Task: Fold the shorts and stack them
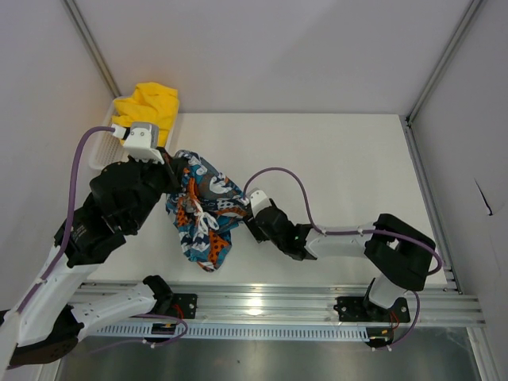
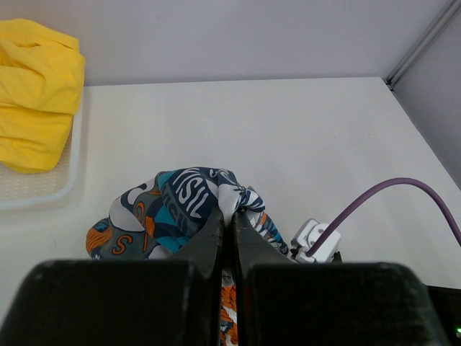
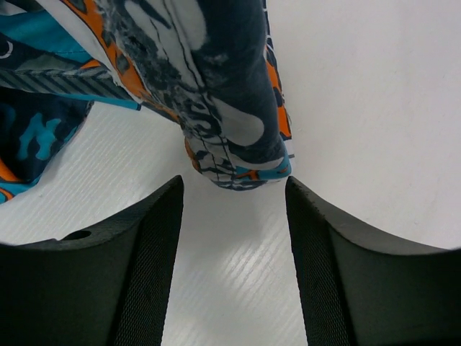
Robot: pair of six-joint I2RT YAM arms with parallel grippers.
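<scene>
Furthest left, the plain bright yellow cloth shorts [image 1: 149,103] lie crumpled in a white plastic mesh basket [image 1: 99,152], beyond the left gripper [image 2: 230,216] and off to its left. That gripper's jaws are pressed together on a fold of the smaller cloth shorts in a busy blue, orange, black and white print [image 1: 208,208]. These printed shorts bunch up around and just ahead of its fingertips, over the white table [image 1: 341,159]. From there the printed shorts reach across to the right gripper [image 3: 232,184]. Its jaws stand apart and grip nothing. A rolled edge of the print lies just ahead of the gap between its two fingers, close to both.
</scene>
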